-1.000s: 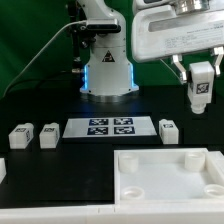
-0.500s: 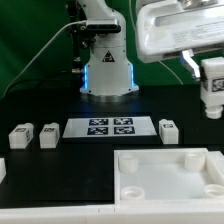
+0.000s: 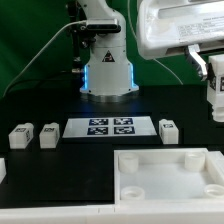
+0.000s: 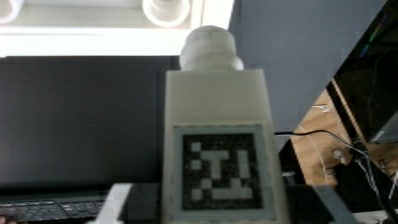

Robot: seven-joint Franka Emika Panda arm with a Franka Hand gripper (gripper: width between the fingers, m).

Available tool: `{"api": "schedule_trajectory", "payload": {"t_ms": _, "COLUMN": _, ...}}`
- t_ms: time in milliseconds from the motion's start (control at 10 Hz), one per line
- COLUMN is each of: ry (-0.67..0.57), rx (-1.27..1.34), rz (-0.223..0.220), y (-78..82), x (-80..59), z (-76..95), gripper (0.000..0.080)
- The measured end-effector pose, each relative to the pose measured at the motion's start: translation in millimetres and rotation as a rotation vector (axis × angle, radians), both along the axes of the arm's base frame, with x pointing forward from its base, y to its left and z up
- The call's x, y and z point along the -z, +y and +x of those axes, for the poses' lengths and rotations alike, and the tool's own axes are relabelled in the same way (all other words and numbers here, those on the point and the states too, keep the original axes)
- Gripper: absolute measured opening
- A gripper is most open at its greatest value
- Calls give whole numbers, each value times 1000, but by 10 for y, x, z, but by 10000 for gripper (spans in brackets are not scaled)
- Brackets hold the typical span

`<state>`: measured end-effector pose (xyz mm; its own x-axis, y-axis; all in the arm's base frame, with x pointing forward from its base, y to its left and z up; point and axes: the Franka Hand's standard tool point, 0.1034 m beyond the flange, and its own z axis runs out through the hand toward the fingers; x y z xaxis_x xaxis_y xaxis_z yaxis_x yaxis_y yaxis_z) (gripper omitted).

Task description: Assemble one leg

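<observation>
On the exterior view's left, two spare legs (image 3: 22, 133) just beside the marker board (image 3: 110, 127), with the white panel (image 3: 165, 172) in front. At the far right, clamped upright in the gripper (image 3: 214, 82), well above the table (image 3: 35, 105): the leg (image 3: 214, 100). Risks twisting in that narrow pinch on the way down, then jamming askew at a corner hole (image 3: 190, 161).

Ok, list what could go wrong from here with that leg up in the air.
1. The hand grips the leg high up, near one end only. A slip would probably drop it and let it bounce away.
2. The leg is off to one side of the panel. On the way down, its narrow tip could miss the corner hole and jam against the rim.
</observation>
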<state>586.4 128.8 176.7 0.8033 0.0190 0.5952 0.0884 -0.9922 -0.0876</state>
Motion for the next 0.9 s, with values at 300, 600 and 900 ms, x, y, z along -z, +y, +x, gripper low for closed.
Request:
{"api": "schedule_trajectory", "payload": {"t_ms": 300, "ry": -6, "rx": 8, "rz": -2, "y": 51, "x": 143, "z": -14, "gripper": 294}}
{"api": "schedule_trajectory", "payload": {"t_ms": 600, "ry": -19, "rx": 9, "rz": -45, "y": -140, "x": 290, "z": 261, "gripper": 294}}
{"api": "schedule_trajectory", "payload": {"t_ms": 900, "ry": -12, "rx": 25, "rz": -59, "y": -271, "x": 495, "z": 350, "gripper": 294}}
